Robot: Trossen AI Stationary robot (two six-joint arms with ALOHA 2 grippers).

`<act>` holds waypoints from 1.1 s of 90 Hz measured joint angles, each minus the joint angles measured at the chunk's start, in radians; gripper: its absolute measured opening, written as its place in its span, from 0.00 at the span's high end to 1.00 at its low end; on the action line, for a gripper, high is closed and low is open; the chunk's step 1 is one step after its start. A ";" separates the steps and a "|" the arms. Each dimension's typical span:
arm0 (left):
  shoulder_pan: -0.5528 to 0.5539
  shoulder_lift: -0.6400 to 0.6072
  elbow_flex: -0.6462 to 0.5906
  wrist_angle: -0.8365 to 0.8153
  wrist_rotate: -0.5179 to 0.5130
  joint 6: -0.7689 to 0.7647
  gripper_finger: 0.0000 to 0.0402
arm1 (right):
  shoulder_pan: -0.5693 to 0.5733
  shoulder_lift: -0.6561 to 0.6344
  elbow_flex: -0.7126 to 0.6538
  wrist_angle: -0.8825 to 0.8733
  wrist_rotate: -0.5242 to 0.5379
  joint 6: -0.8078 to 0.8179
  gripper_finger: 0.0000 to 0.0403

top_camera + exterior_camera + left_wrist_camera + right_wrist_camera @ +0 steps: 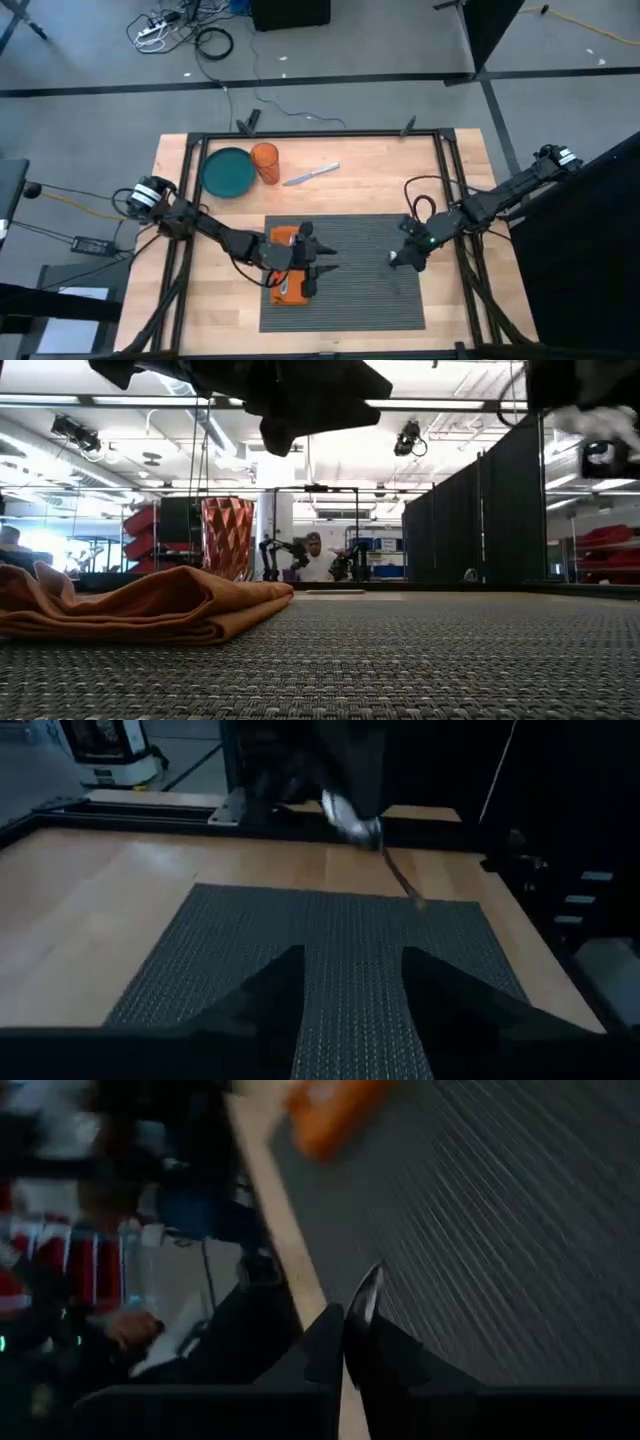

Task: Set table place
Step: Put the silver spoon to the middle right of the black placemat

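Fingers (270, 995) of the left gripper (322, 257) stand apart, with a strip of the placemat (370, 290) showing between them in the left wrist view; nothing is held. In the high view this gripper sits at the lower centre of the frame, over the placemat's left part, right at the orange napkin (287, 275), which lies on the placemat's left edge. The right gripper (397, 260) is right of centre in the high view, over the placemat's right part, well apart from the napkin; in its wrist view its fingers (325, 1350) are closed on a shiny metal piece of cutlery.

The placemat lies flat on the tabletop (470, 175), filling the lower middle of the high view, nearer the bottom edge than the top. Above it, toward the upper left of the frame, a teal plate (228, 172) and an orange cup (265, 162) stand side by side on bare wood, and a knife (312, 175) lies just right of them. In the low view the napkin is a folded heap at the left, resting on the ribbed weave, with the cup behind it.
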 joint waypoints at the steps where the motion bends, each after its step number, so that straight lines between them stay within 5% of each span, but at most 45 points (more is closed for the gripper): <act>1: 0.003 0.000 0.000 0.003 0.000 0.002 0.62 | -0.001 0.000 0.000 -0.019 -0.006 0.018 1.00; 21: 0.057 0.000 0.035 0.011 -0.002 0.085 0.62 | -0.065 0.003 0.025 -0.280 -0.189 0.252 1.00; 38: 0.064 0.000 0.055 0.009 0.003 0.129 0.62 | -0.133 0.003 0.163 -0.532 -0.166 0.302 1.00; 69: 0.033 0.014 0.049 -0.022 0.004 0.127 0.62 | -0.290 0.132 0.161 -0.515 -0.276 0.282 1.00; 99: 0.011 0.106 0.048 -0.014 0.003 0.100 0.62 | -0.413 0.210 0.079 -0.373 -0.196 0.231 1.00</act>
